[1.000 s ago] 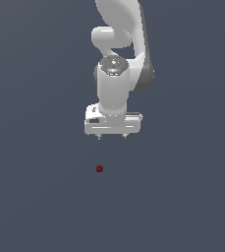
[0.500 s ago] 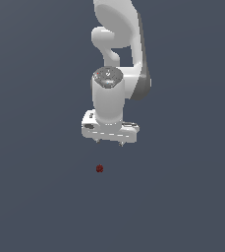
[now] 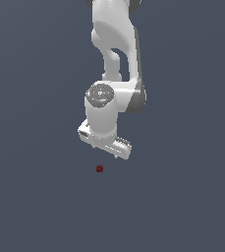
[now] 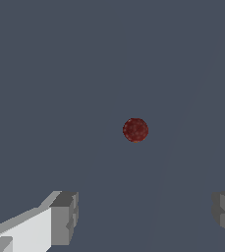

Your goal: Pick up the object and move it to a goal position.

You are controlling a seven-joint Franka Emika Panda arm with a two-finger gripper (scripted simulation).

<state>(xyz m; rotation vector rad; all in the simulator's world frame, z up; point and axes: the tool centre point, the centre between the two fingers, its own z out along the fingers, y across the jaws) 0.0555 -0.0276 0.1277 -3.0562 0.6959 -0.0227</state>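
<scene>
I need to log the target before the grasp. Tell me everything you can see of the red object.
The object is a tiny dark red, roundish blob with a mottled, matte surface, far smaller than the gripper. It lies alone on the plain grey ground, below the gripper in the exterior view. Nothing touches it: the fingers stand wide apart, short of it. It is a ball, not a cube.

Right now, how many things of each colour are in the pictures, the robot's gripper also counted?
Dark red: 1, the small round object, lying apart from the gripper.
White: 1, the gripper, jaws spread wide in the wrist view, holding nothing.
Total: 2
</scene>
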